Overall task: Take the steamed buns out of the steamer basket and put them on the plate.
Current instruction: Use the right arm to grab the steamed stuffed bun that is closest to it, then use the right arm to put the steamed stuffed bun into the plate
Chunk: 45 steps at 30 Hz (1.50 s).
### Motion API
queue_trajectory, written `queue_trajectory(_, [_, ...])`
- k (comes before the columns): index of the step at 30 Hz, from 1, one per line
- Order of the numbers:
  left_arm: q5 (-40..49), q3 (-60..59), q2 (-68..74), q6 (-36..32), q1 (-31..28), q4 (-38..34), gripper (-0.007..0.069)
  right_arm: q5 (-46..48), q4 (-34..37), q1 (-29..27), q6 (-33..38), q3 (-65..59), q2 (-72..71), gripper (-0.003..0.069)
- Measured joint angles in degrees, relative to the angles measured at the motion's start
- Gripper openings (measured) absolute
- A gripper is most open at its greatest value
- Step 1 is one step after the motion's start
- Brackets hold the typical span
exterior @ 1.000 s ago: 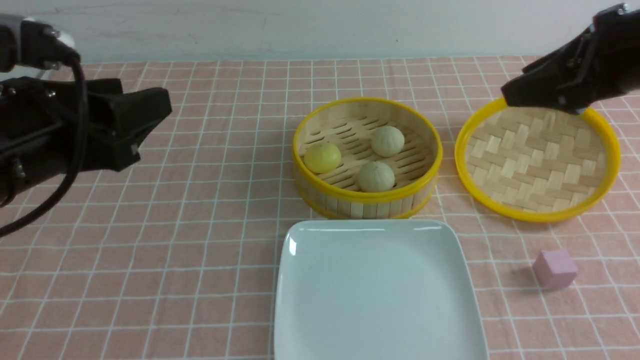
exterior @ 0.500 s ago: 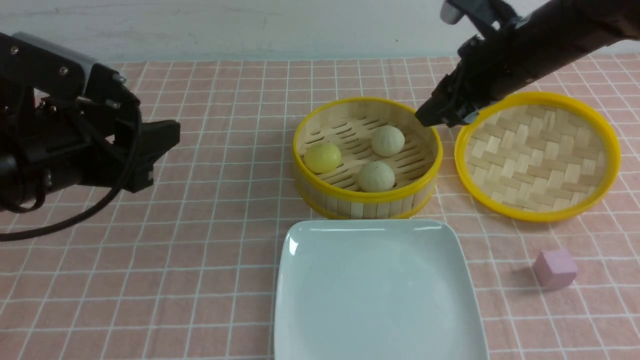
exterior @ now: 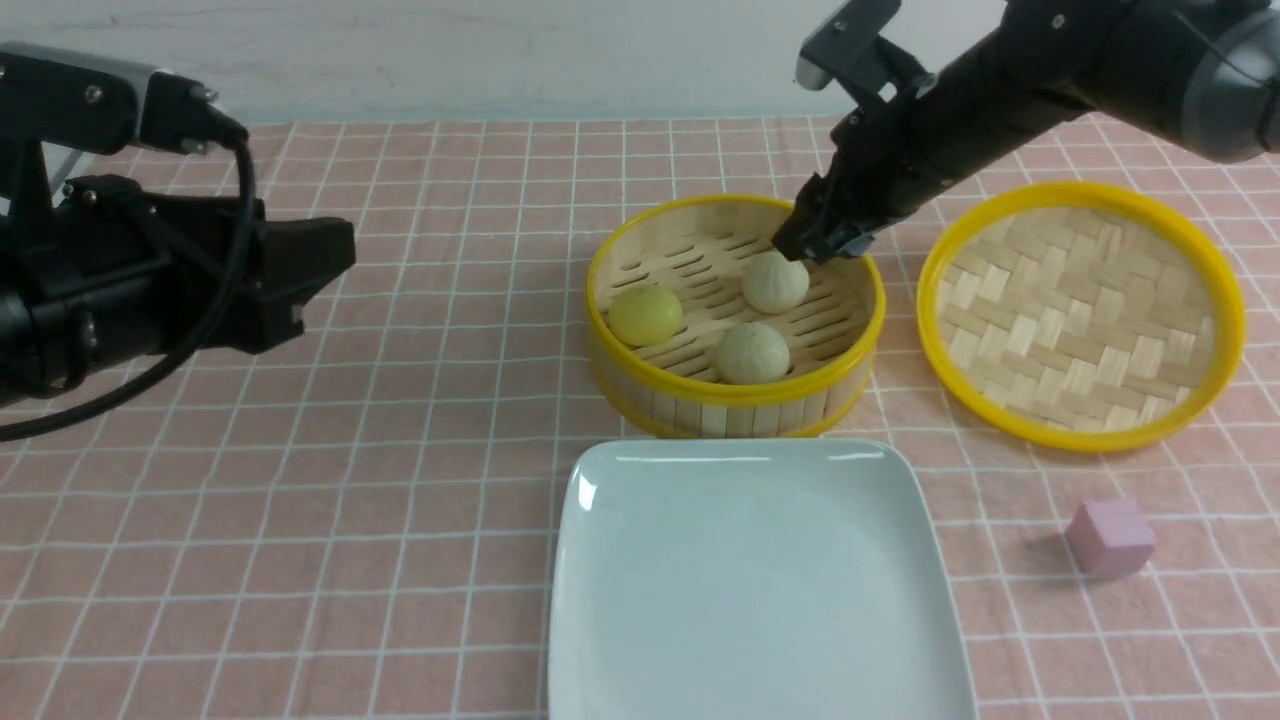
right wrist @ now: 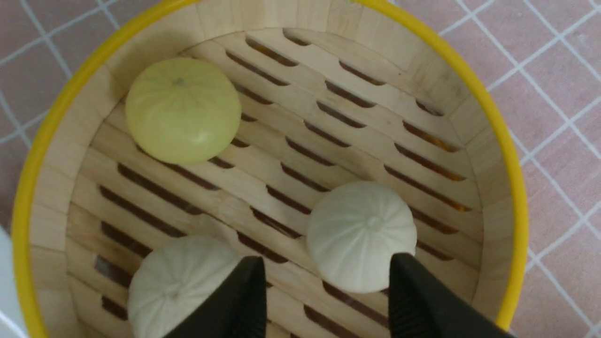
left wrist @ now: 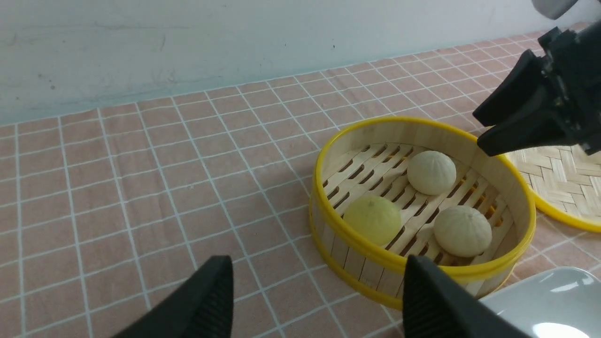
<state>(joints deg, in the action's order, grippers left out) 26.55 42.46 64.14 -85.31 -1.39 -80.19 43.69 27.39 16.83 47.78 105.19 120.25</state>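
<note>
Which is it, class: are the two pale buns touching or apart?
Apart. The left wrist view shows bare steamer basket floor between the far pale bun and the near pale bun.

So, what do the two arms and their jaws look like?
Both are mostly black. The left arm has a silver-grey housing on top and a looping black cable. The right arm has a rounded grey segment and a small grey block near the wrist. The jaws are black tapered wedges with ribbed inner faces.
</note>
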Motion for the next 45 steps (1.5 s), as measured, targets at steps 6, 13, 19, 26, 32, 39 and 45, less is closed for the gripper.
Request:
queue_trajectory(6, [0.0,0.0,0.0,0.0,0.0,0.0,0.0489,-3.15,0.0,0.0,0.0,0.56,3.6,0.0369])
queue_trajectory(13, [0.0,0.0,0.0,0.16,0.0,0.0,0.0489,-4.19,0.44,0.0,0.0,0.56,6.52,0.0369])
queue_trajectory(19, [0.0,0.0,0.0,0.16,0.0,0.0,0.0489,-5.48,0.44,0.0,0.0,0.56,7.42,0.0358])
queue_trajectory(26, [0.0,0.0,0.0,0.16,0.0,0.0,0.0489,-8.51,0.44,0.0,0.0,0.73,7.94,0.0231])
queue_trajectory(32, [0.0,0.0,0.0,0.16,0.0,0.0,0.0489,-9.78,0.85,0.0,0.05,1.02,8.99,0.0054])
queue_trajectory(39, [0.0,0.0,0.0,0.16,0.0,0.0,0.0489,-6.36,1.27,0.0,0.15,5.04,9.16,0.0018])
queue_trajectory(45, [-0.05,0.0,0.0,0.16,0.0,0.0,0.0489,2.57,-0.1,0.0,-0.09,12.07,6.88,0.0018])
